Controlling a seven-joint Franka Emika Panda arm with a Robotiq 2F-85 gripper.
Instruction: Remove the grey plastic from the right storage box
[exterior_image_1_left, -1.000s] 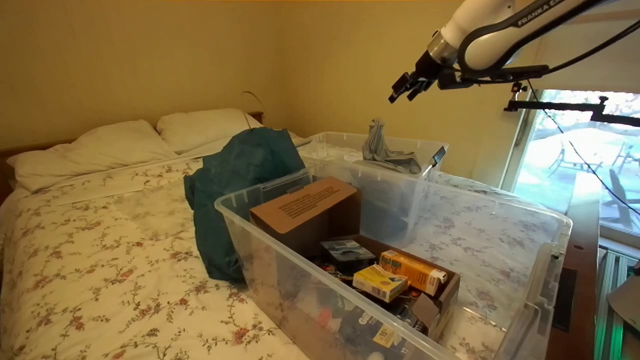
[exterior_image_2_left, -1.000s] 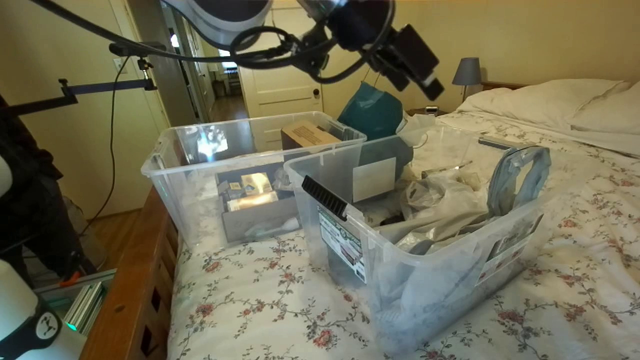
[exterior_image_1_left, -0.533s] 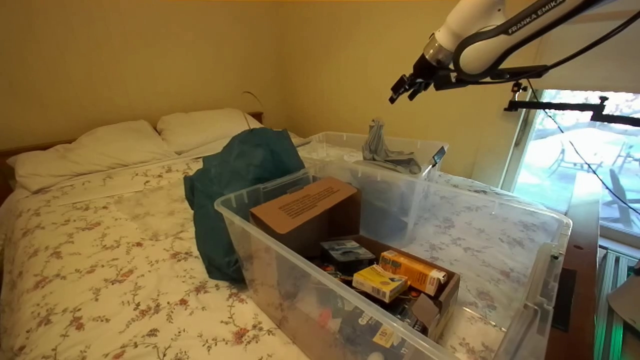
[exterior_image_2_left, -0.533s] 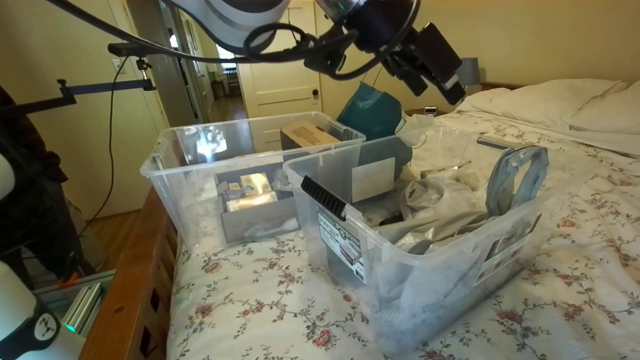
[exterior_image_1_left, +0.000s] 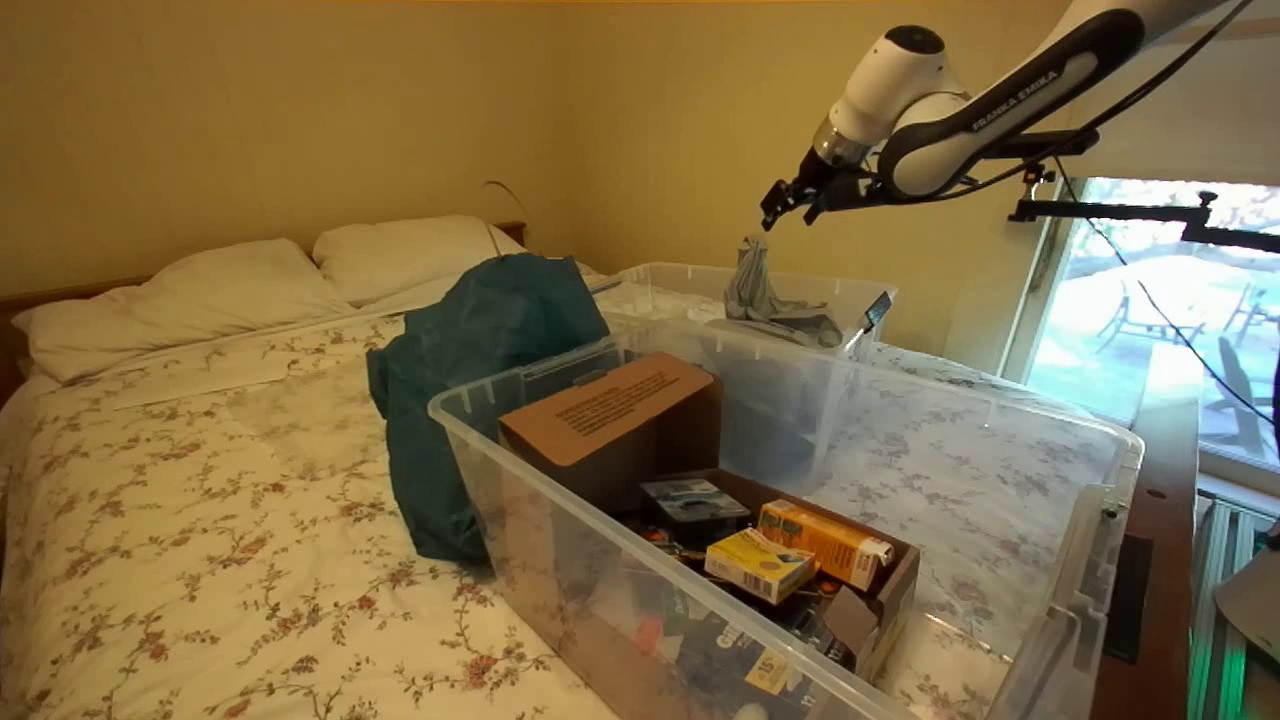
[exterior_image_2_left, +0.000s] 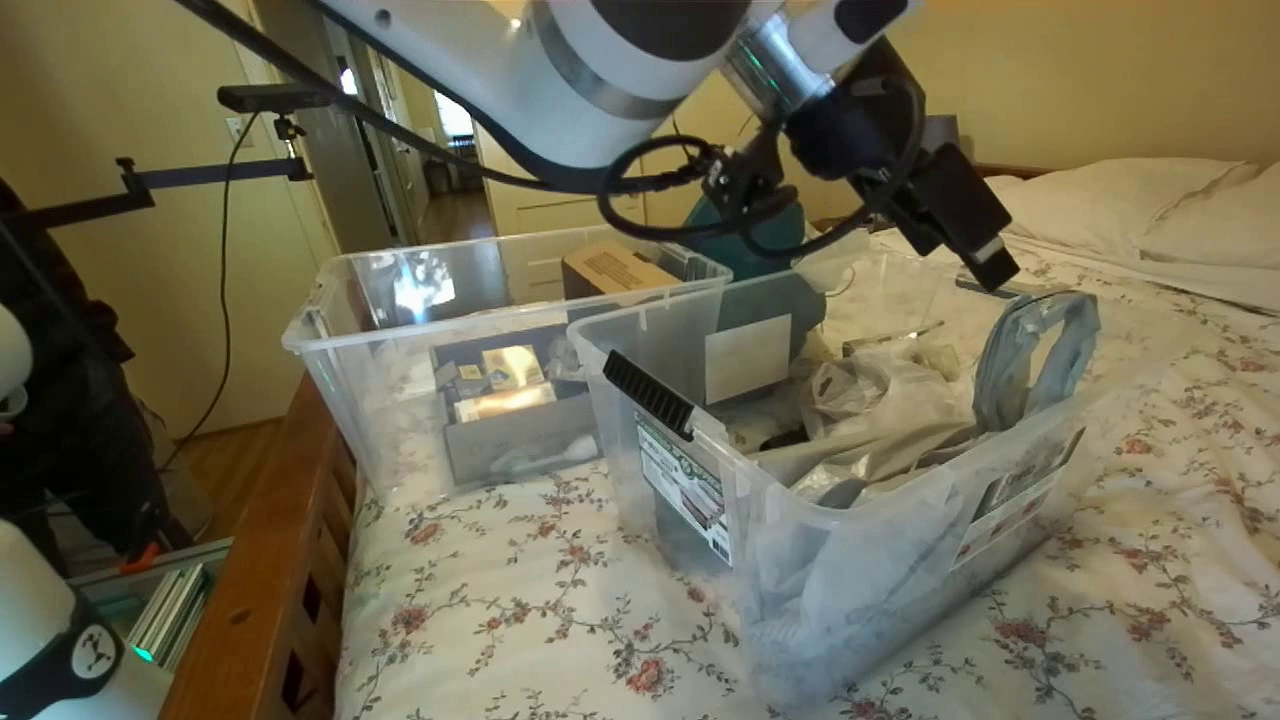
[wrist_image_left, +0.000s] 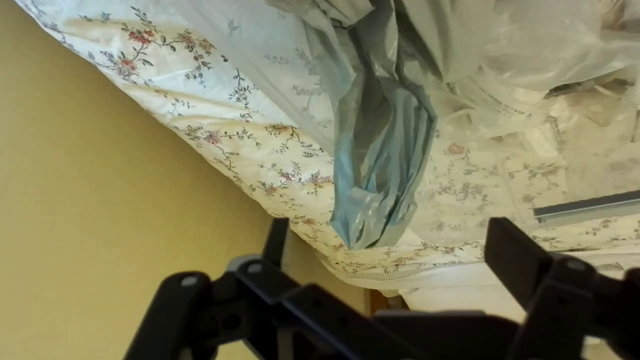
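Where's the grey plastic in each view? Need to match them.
In an exterior view: grey plastic, right of centre, above mid-height.
In an exterior view: grey plastic, right side, around mid-height.
In the wrist view: grey plastic, upper middle.
Shared landmark: flowered bedspread, in all three.

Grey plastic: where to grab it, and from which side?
I'd pinch the upright bunched top of the grey plastic, coming from above with the open fingers either side. It stands above the rim of its storage box, narrow and exposed, while its lower folds sprawl beside translucent plastic.
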